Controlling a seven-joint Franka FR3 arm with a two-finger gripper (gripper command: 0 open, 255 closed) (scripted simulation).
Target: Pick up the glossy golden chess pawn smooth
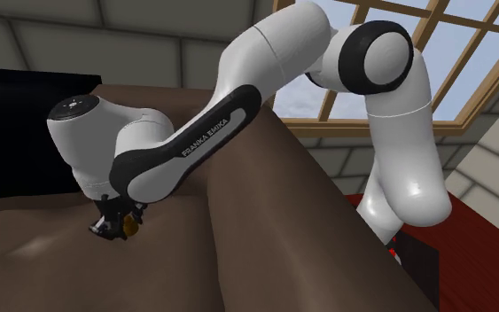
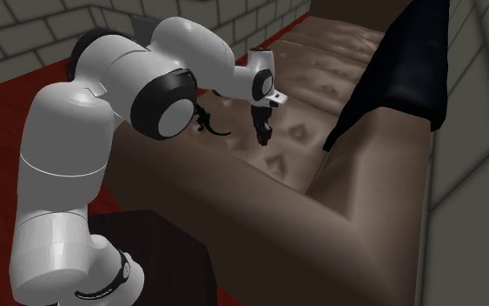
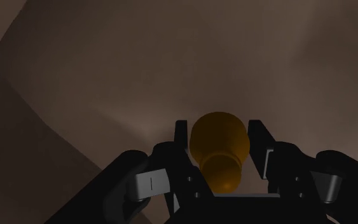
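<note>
Pawn [image 1: 133,228] mostly behind the jaws

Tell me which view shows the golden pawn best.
The wrist view: the golden pawn sits large and unblocked, clasped between the fingers. The shoulder view catches a golden sliver by the fingers. In the second exterior view it is too small to tell.

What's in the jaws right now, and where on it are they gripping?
The gripper holds the pawn, jaws pressed on both sides of its wider end.
</note>
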